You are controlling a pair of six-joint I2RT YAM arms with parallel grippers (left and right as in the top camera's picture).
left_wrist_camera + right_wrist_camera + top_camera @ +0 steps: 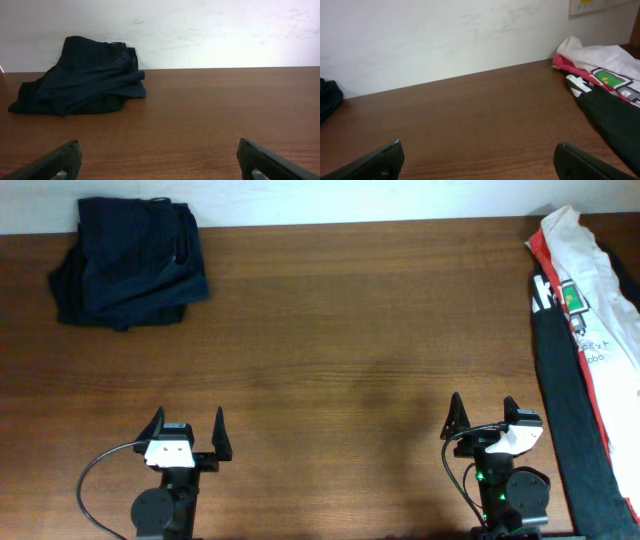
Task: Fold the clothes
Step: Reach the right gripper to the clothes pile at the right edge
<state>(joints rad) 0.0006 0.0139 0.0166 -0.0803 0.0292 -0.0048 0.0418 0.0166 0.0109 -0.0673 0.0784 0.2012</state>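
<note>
table (330, 330): dark brown wood grain; wall (210, 30): white, faintly scuffed; paper sheet (587, 6): on wall, upper right

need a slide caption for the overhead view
Open left gripper and right gripper, navy clothes at back left, white T-shirt heaped at right

Navy clothes (130, 265) heaped back-left; white/red/black pile (588, 330) along rt edge.

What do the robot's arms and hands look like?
The left hand and right hand each have two black pointed fingers with a white block between them, on a round black arm. A black cable loops beside the left arm. Small green lights glow on the right one.
</note>
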